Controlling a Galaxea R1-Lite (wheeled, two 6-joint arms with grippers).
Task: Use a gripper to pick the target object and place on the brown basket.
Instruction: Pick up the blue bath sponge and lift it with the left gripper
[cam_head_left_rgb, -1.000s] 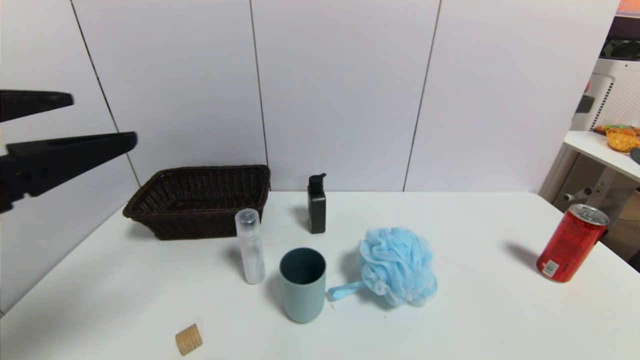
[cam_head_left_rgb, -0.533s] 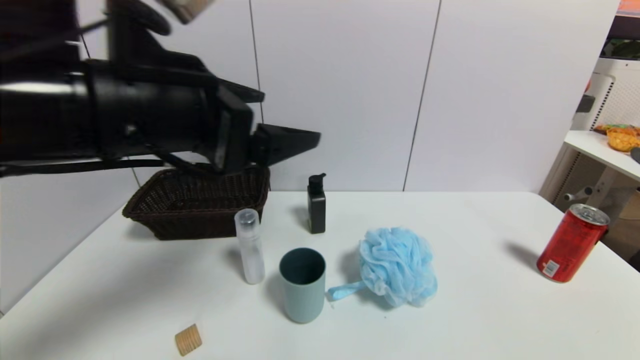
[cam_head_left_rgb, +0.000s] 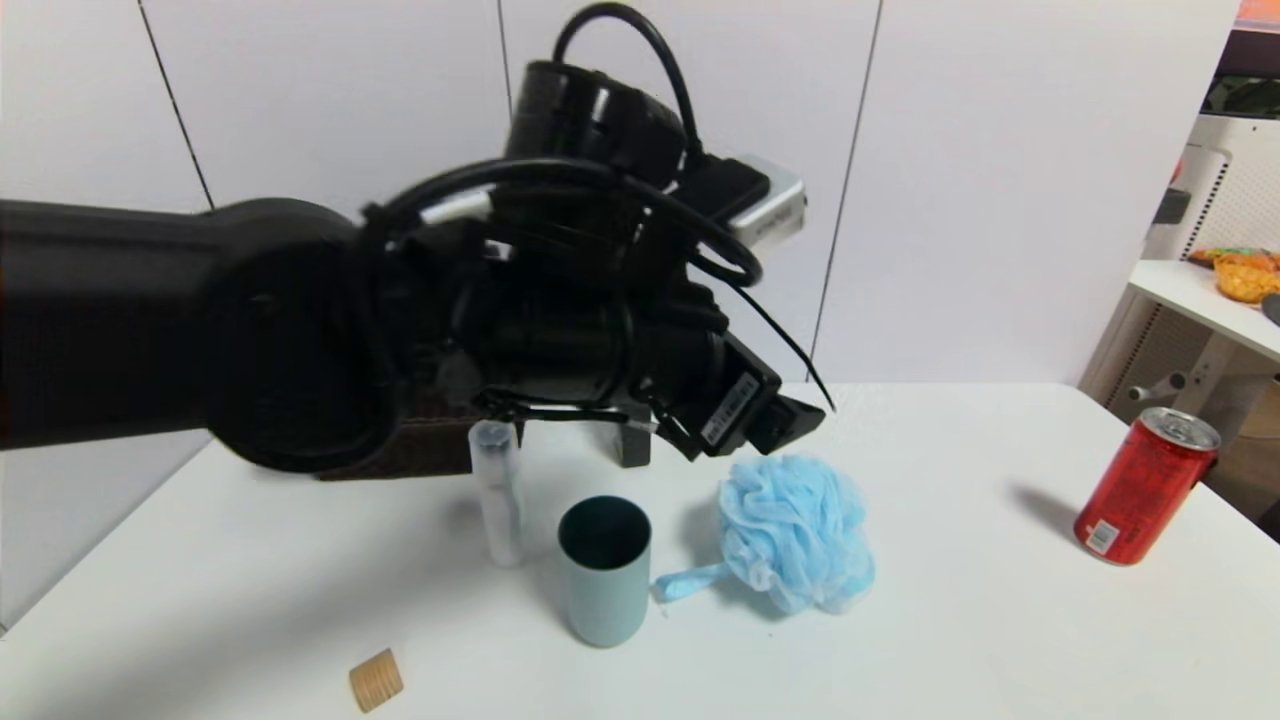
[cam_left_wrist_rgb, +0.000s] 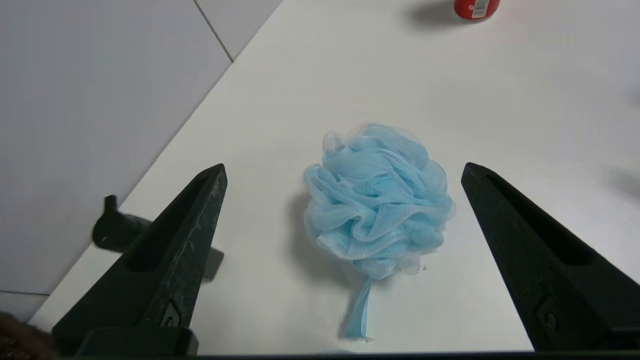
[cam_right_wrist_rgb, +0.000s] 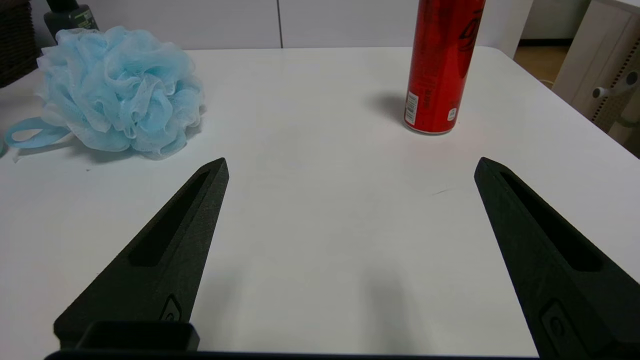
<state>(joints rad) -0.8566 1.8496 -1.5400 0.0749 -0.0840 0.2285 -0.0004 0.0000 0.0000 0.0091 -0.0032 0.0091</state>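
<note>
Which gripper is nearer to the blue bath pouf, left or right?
Left. The left gripper hangs open above the blue bath pouf; the right gripper is open, low over the table, off to one side.

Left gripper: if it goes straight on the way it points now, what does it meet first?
Most likely the bath pouf, centred ahead between the open jaws of the left gripper; depth is hard to judge.

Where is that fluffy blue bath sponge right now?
The bath sponge lies on the white table right of the grey-blue cup, just below the open left gripper, untouched.
</note>
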